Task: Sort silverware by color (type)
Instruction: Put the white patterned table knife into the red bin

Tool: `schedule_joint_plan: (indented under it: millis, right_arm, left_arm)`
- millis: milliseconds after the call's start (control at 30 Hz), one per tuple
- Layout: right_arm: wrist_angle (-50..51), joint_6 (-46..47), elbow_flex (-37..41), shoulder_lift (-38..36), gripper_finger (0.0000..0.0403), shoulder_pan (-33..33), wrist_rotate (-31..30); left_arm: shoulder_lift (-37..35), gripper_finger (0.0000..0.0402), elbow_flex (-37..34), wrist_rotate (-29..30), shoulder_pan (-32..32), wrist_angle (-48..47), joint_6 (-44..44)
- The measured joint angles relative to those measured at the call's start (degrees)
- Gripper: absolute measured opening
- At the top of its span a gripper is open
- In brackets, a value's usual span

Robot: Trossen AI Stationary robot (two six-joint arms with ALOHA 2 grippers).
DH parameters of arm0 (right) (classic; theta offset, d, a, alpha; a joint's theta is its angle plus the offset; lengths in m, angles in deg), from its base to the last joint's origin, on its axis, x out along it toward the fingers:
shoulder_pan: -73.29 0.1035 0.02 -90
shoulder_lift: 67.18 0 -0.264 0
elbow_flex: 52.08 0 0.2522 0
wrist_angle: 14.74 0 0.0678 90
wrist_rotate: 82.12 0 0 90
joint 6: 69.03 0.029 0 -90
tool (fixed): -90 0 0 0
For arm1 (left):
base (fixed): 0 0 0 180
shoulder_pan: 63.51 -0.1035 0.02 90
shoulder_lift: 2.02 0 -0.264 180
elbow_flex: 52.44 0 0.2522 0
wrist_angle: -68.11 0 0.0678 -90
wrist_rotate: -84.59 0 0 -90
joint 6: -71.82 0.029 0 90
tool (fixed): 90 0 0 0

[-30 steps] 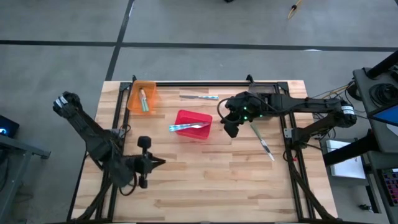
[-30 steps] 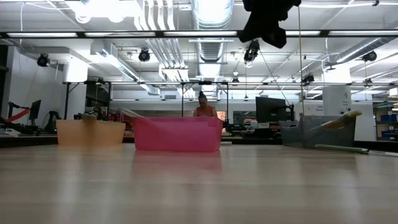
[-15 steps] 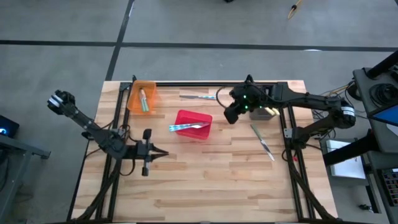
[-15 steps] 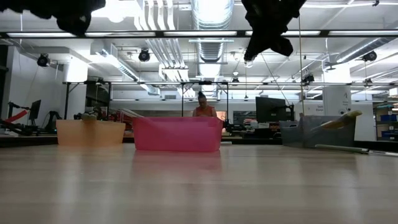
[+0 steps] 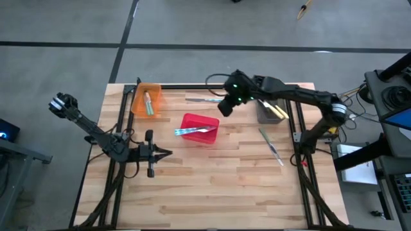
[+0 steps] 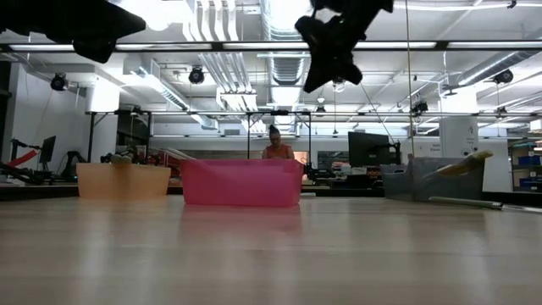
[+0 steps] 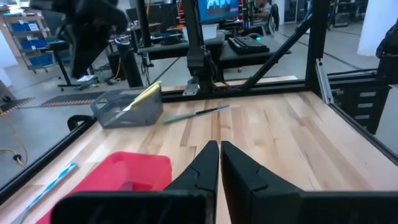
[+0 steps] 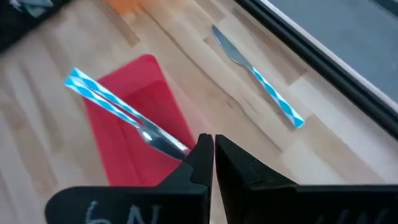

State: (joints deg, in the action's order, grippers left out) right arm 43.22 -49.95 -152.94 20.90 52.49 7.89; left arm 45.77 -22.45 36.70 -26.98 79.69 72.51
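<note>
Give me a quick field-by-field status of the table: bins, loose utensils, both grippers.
orange bin: holds green-handled utensils
red bin: blue-handled utensils across its rim
grey bin: holds two yellow-handled utensils
loose blue-handled knife: on the table by the far edge
loose green-handled utensil: on the table near the grey bin
right gripper: shut, empty, raised near the blue knife
left gripper: shut, empty, waiting left of the red bin

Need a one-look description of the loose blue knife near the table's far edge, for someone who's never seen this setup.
Start at the pale wooden table and find the red plastic bin near its middle. Just beyond it, by the black rail along the far edge, a slim knife with a blue-striped handle lies flat on bare wood. Unlike the blue utensils propped across the red bin, it sits alone, outside any bin.
</note>
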Motion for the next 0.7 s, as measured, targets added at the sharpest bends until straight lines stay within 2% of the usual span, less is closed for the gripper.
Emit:
schedule_joint_plan:
  millis: [233,367,567,700]
  right_arm:
    - [9.9,-4.3,-10.9,9.3,0.0009,-1.9,0.0]
    - [14.6,-9.9,-15.5,13.0,0.0009,-2.9,0.0]
    - [18.1,-17.5,-20.6,18.1,0.0009,-4.5,-0.1]
    - [19.8,-25.8,-22.8,21.0,0.0009,-5.5,-0.1]
  left_arm:
    - [0.4,0.0000,0.0,1.4,0.0,-0.1,2.7]
    - [0.1,0.0000,0.6,1.7,0.0,-0.3,5.1]
    - [0.0,0.0000,5.3,7.0,0.0,-0.2,12.2]
    - [0.0,0.0000,8.9,9.9,0.0,-3.9,15.3]
